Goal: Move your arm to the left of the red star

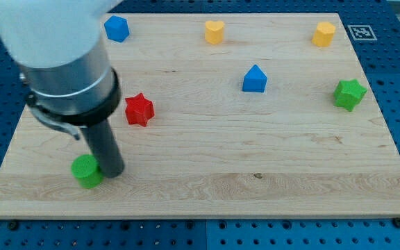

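Note:
The red star [139, 109] lies on the wooden board [255, 180] left of centre. My tip [112, 172] rests on the board below and a little left of the red star, apart from it. The tip touches the right side of a green round block [86, 170]. The arm's grey body [64, 66] rises over the board's upper left and stands just left of the star.
A blue block [117, 28] sits at the top left, a yellow heart [214, 32] at the top centre, a yellow hexagon [323, 33] at the top right. A blue house-shaped block [254, 79] lies right of centre. A green star [348, 94] is at the right edge.

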Robot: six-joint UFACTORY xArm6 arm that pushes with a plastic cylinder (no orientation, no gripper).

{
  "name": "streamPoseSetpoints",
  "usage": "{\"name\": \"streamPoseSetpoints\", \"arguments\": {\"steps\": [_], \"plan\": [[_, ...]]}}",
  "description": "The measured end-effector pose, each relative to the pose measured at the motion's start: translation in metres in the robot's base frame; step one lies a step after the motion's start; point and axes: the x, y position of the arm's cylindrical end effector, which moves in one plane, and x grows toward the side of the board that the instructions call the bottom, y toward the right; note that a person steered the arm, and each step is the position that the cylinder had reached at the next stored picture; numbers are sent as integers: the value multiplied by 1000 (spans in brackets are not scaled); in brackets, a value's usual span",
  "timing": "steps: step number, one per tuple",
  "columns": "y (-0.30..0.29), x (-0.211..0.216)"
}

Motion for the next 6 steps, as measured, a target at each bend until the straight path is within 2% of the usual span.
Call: {"name": "streamPoseSetpoints", "arguments": {"steps": [1,2,4,5,6], "plan": [[-16,0],[-16,-24],[-72,-76],[-72,-97],[-72,-98]]}}
